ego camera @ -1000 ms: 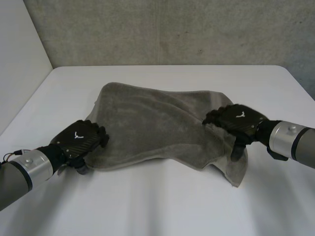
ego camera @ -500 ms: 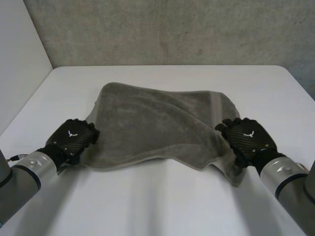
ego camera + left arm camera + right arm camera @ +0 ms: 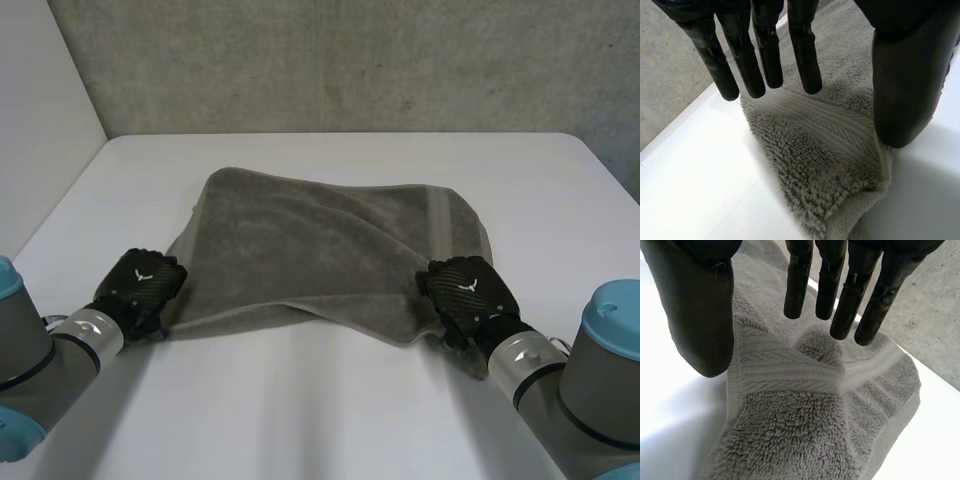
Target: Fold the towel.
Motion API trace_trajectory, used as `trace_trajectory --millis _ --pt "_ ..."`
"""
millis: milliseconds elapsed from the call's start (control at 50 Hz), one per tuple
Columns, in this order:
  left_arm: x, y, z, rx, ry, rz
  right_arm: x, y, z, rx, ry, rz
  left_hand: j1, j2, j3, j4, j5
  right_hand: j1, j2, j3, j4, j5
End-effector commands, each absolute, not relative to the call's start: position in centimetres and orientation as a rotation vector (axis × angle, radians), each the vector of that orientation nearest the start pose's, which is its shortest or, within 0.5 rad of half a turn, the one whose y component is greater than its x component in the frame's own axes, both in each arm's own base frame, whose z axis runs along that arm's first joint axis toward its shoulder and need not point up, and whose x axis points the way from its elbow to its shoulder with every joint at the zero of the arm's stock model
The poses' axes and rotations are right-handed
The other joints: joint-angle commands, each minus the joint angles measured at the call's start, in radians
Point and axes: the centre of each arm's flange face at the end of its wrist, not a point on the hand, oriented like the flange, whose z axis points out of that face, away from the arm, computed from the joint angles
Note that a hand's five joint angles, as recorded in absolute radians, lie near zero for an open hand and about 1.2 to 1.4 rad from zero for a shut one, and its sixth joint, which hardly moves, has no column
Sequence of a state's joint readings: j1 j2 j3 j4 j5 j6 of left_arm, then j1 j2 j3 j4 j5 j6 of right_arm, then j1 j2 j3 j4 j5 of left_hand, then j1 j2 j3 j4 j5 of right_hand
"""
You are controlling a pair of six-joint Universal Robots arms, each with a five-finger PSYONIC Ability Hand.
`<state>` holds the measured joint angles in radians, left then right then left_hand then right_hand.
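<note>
Drawn back toward the robot, left hand [image 3: 140, 285] and right hand [image 3: 465, 295], fingers straight and spread, flank the rumpled grey terry towel's [image 3: 310, 245] near corners.

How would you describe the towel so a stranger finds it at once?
On the white table, between the left hand and the right hand, lies a grey towel. It is the only soft, rumpled thing there, with a woven band.

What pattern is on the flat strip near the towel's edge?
The strip has a woven zigzag, grey like the towel; clearest in the left wrist view.
</note>
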<state>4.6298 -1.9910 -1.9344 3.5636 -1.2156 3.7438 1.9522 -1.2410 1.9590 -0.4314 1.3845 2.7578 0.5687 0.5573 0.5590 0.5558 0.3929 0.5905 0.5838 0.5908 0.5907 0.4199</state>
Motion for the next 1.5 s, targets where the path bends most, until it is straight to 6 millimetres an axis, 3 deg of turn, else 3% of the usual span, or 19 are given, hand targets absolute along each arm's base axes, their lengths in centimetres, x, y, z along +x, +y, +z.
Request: trace_trajectory --millis 20,180,380,700,1040,1240,1280,1300,1340,1400,1460,1500 --pt "-18.7 -28.5 11.5 1.151 2.281 -1.812 25.0 -23.0 13.2 -1.050 2.175 -1.797 0.009 0.020 0.019 0.022 0.010 0.023 0.030 0.023 0.023 0.019" --pt "-18.6 -28.2 11.7 1.151 2.287 -1.808 24.8 -23.3 13.2 -1.043 2.180 -1.805 0.000 0.011 0.010 0.013 0.001 0.132 0.138 0.131 0.131 0.128" --pt "-17.9 -27.4 12.4 1.127 2.326 -1.782 24.7 -23.7 13.4 -1.085 2.178 -1.833 -0.120 -0.109 -0.111 -0.107 -0.119 0.481 0.487 0.480 0.480 0.477" --pt "-17.8 -27.0 12.5 1.129 2.327 -1.776 22.2 -25.8 14.0 -0.992 2.261 -1.880 -0.114 -0.103 -0.105 -0.102 -0.113 0.475 0.482 0.475 0.475 0.471" --pt "-17.6 -27.5 12.4 1.120 2.310 -1.780 22.1 -26.0 14.4 -0.990 2.264 -1.876 -0.082 -0.071 -0.072 -0.069 -0.081 0.475 0.482 0.475 0.475 0.471" --pt "-16.8 -27.9 12.0 1.108 2.305 -1.741 20.7 -27.3 15.0 -0.940 2.293 -1.924 0.291 0.302 0.300 0.304 0.292 0.478 0.485 0.478 0.478 0.474" --pt "-16.8 -27.9 11.9 1.154 2.267 -1.713 20.4 -27.5 15.2 -0.936 2.304 -1.928 0.501 0.512 0.511 0.514 0.502 0.478 0.485 0.478 0.478 0.474" --pt "-16.8 -27.9 11.9 1.154 2.266 -1.713 20.4 -27.5 15.2 -0.936 2.304 -1.928 0.502 0.513 0.512 0.515 0.503 0.478 0.485 0.478 0.478 0.474" --pt "-16.8 -28.0 12.3 1.186 2.218 -1.708 20.3 -27.7 15.9 -0.939 2.308 -1.932 0.826 0.837 0.836 0.839 0.827 0.478 0.485 0.478 0.478 0.474" --pt "-16.9 -27.9 12.5 1.199 2.201 -1.712 20.3 -27.7 16.5 -0.942 2.309 -1.928 0.828 0.839 0.837 0.840 0.829 0.478 0.485 0.478 0.478 0.474" --pt "-17.0 -28.1 14.1 1.190 2.140 -1.761 20.4 -27.8 18.1 -0.945 2.310 -1.920 0.828 0.839 0.837 0.840 0.829 0.490 0.496 0.489 0.490 0.486" --pt "-17.2 -28.2 17.4 1.157 2.059 -1.849 20.5 -27.7 20.7 -0.952 2.279 -1.935 0.828 0.839 0.837 0.840 0.829 0.536 0.543 0.536 0.536 0.533"
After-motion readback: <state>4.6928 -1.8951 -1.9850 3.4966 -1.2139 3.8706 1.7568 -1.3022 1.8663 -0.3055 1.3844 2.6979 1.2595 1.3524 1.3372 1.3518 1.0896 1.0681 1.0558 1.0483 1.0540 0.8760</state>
